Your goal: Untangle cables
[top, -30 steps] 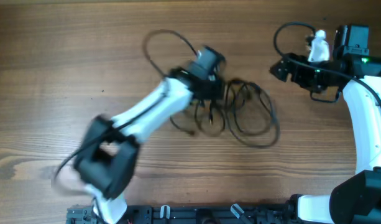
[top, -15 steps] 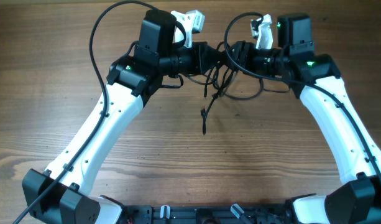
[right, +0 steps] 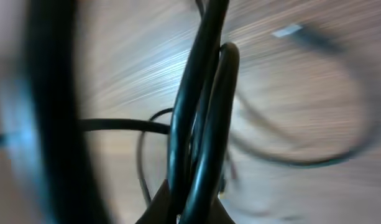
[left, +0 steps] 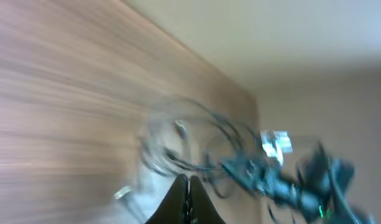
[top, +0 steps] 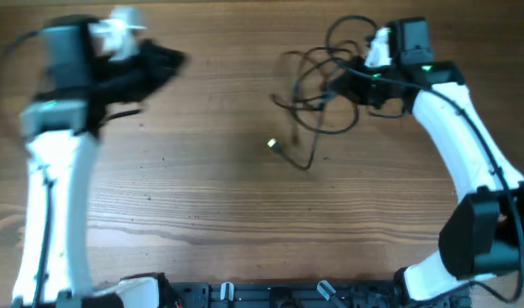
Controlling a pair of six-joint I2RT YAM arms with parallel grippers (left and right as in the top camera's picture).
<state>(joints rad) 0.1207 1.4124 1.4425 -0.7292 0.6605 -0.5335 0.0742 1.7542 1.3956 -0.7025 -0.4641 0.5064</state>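
The cables (top: 320, 96) form a loose black tangle at the back right of the wooden table, with one strand trailing down to a silver-tipped plug (top: 273, 145). My right gripper (top: 340, 79) is shut on several strands at the tangle's right side; in the right wrist view these strands (right: 202, 112) run up from between the jaws of the right gripper (right: 190, 202). My left gripper (top: 176, 60) is far off at the back left, blurred, well apart from the cables. In its wrist view the left gripper (left: 187, 190) is shut with nothing in it, and the cables (left: 190, 143) show blurred ahead.
The bare wooden table (top: 202, 197) stretches between the two arms. A thick black robot cable (top: 351, 26) loops above the right wrist. The arm bases and a black rail (top: 270, 295) line the front edge.
The left arm has swung away to the far left, no longer at the tangle. The right gripper has shut on the cables, and the tangle has shifted right with a plug end trailing out.
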